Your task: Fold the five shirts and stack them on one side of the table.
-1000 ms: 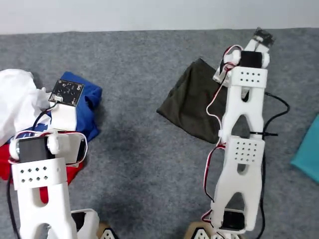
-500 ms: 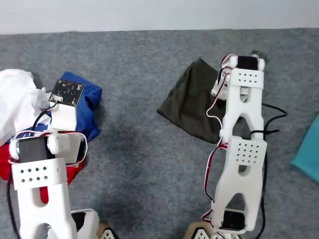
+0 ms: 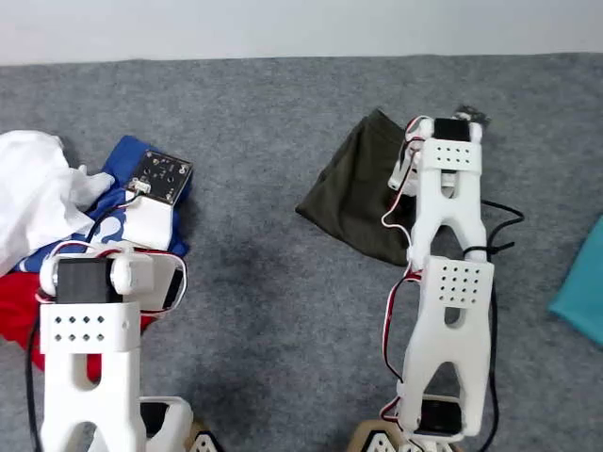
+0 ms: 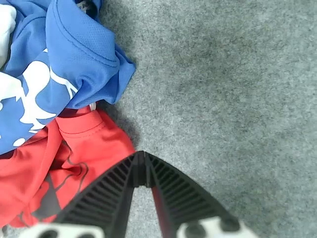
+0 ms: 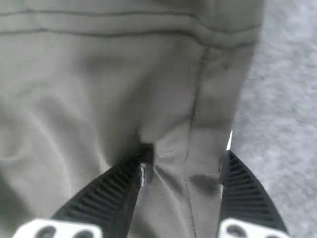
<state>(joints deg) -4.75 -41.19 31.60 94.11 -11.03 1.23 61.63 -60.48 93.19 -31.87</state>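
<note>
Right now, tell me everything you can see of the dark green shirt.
The dark green shirt is plain olive, matte cloth with stitched seams. It lies bunched into a rough four-cornered shape on the grey table cover, right of the middle. The right gripper is down on its right edge, open, with a ridge of cloth between its jaws.

White perforated arms, black ribbed left gripper, red-white cables
</note>
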